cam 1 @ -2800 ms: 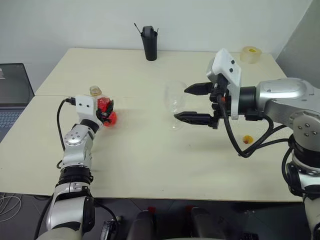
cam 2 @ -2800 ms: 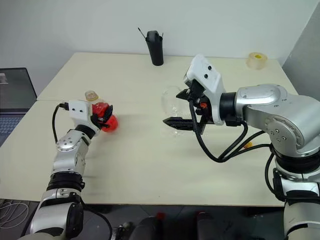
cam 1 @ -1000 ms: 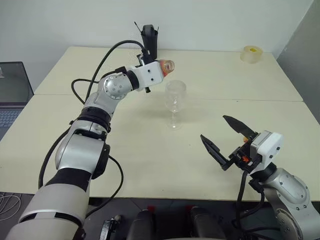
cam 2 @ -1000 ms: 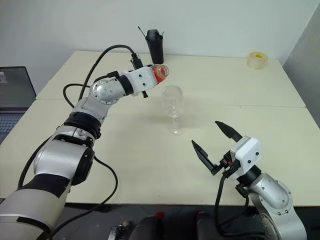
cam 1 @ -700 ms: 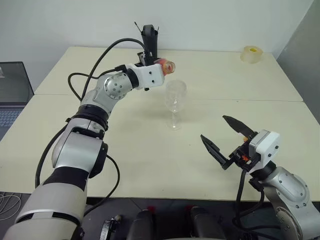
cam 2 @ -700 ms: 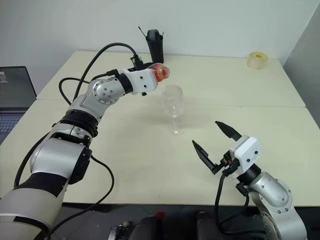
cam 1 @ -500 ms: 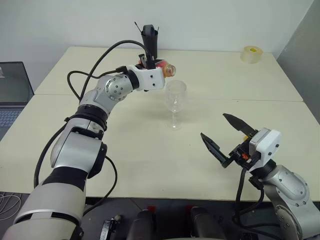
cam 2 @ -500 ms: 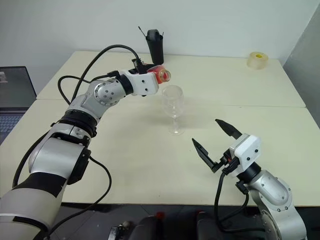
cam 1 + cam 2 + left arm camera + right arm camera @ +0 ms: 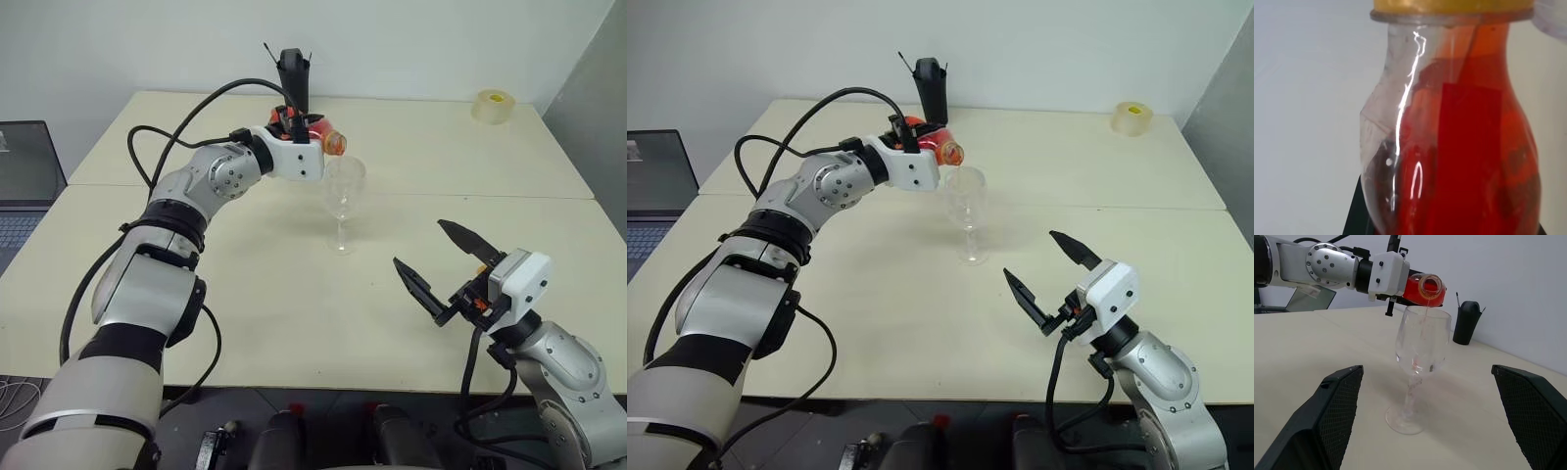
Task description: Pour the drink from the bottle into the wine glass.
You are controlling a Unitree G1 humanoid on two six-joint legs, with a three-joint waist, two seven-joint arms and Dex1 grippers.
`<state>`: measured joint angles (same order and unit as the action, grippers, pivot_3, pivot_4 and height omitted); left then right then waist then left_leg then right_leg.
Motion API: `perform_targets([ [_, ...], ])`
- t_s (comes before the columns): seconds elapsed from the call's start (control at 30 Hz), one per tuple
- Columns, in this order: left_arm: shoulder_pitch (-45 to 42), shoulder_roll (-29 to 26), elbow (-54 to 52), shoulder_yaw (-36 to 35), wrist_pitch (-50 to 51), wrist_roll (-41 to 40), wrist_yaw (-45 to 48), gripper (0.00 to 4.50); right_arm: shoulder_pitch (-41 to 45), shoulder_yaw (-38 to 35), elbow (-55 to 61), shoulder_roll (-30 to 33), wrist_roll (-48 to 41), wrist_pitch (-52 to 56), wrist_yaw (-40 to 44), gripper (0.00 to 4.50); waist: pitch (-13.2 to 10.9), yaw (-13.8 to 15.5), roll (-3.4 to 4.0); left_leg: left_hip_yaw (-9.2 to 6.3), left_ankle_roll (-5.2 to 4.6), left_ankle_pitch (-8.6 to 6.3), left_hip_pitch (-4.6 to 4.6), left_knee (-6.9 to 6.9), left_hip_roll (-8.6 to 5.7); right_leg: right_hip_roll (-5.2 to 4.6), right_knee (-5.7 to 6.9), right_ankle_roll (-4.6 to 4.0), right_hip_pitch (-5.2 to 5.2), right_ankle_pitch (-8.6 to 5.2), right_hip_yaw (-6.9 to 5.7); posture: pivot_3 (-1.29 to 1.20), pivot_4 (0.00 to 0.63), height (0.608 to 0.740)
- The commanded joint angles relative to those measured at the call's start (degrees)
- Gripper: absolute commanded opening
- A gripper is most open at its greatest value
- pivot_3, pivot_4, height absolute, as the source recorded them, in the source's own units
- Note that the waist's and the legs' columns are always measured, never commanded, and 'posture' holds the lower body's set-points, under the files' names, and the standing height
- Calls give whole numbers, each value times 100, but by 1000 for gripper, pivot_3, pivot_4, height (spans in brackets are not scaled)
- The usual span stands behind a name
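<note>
left tool [image 9: 911,132] clamps bottle [image 9: 1422,289] by its belly, tipped over glass [image 9: 1420,347]; thin red stream. plastic light, squashy; glass fragile, tippy. right tool [image 9: 1050,277] gapes empty.

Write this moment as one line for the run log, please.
step: pouring | left gripper: shut on bottle, tipped over wine glass | drink: thin stream entering glass | right gripper: open, apart
</note>
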<state>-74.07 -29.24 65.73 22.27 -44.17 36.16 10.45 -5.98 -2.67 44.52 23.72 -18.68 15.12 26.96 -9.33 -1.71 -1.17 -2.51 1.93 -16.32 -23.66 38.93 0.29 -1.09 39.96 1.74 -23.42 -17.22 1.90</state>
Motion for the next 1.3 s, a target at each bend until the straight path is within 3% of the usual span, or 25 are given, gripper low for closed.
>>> perform_targets([
  [0.03, -307, -123, -109, 20, -89, 56, -254, 1043, 36, -4, 122, 14, 29, -76, -52, 4500, 0, 0, 0, 0, 0, 0, 0, 0, 0, 0, 0, 0, 0, 0, 0, 0, 150, 740],
  [1.3, -567, -354, 16, 487, -166, 715, -1204, 1043, 42, 15, 5, 21, 51, -145, 59, 4500, 0, 0, 0, 0, 2, 1, 0, 1, -5, -3, 2, 0, 0, 0, 0, 0, 150, 740],
])
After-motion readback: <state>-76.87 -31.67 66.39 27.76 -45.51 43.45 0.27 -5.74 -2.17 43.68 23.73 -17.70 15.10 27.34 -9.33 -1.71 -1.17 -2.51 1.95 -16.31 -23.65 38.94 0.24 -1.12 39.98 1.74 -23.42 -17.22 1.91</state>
